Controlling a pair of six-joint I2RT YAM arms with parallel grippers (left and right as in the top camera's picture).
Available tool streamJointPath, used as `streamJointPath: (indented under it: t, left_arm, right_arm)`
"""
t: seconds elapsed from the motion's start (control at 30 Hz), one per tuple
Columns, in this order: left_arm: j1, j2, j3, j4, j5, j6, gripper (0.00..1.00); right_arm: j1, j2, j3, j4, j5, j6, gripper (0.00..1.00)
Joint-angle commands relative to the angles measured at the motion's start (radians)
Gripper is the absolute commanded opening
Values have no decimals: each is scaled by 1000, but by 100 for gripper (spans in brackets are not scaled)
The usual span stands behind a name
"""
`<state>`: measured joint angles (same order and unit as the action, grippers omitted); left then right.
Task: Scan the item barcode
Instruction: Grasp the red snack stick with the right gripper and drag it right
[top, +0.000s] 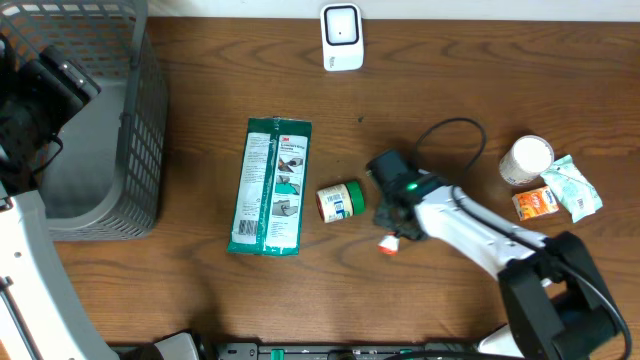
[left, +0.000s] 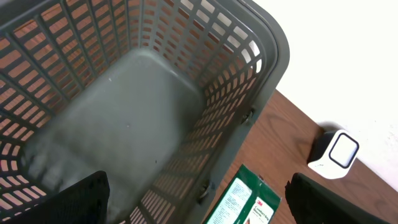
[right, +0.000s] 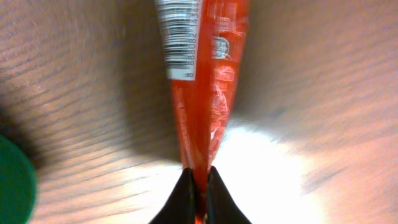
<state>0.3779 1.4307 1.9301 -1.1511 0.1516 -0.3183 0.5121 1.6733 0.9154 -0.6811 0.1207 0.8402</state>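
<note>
The right gripper (right: 199, 186) is pinched shut on the lower end of a slim orange-red packet (right: 205, 93) just above the wooden tabletop (top: 200, 100), near the middle of the scene. In the right wrist view the packet's barcode (right: 177, 37) faces the camera on a white panel at its far end. From overhead, the red packet tip (top: 388, 245) shows at the near side of the right gripper (top: 392, 225), just right of a small jar with a green lid (top: 340, 201) lying on its side. A green 3M package (top: 269, 186) lies flat to the jar's left. The white scanner (top: 341, 37) stands at the far edge of the tabletop, well apart from the held packet. At the right sit a white round container (top: 526, 160), an orange sachet (top: 536, 203) and a green-and-white pouch (top: 575, 188), close together. The left gripper (left: 198, 200) hangs with its jaws spread wide and holding nothing above the gray slatted basket (left: 261, 74) at the left end of the tabletop.
</note>
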Motion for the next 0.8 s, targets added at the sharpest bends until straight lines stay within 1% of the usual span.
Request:
streamJointPath:
  t: [0.0,0.07,0.1,0.13,0.2,0.27,0.37,0.47,0.57,0.67,0.77]
  left_arm:
    - [3,1,2,0,-2,-9,88]
    - [3,1,2,0,-2,-9,88]
    - [3,1,2,0,-2,-9,88]
    - [3,1,2,0,-2,-9,88]
    - [3,1,2,0,-2,-9,88]
    - [3,1,2,0,-2,-9,88]
    - [3,1,2,0,-2,-9,88]
    - [3,1,2,0,-2,-9,88]
    - [3,1,2,0,-2,-9,88]
    - [3,1,2,0,-2,-9,88]
    - [3,1,2,0,-2,-9,88]
  right_arm:
    - [-48,-58,22,-3,24,-396,24]
    - [-59,-60,22,-3,24,-423,55]
    - [-61,-60,22,-4,19,-423,66]
    - [-61,-59,22,-5,19,-423,72]
    - [-60,-60,22,-3,21,-431,77]
    - [-62,-60,22,-3,26,-430,78]
    - [-64,-60,22,-40,27,-422,76]
    - [-64,-60,19,-111,21,-343,75]
    - [-63,-58,3,-122,-44,-297,75]
    - [-57,-58,-43,-65,-110,-295,70]
    - [-53,-58,-100,5,-111,-294,61]
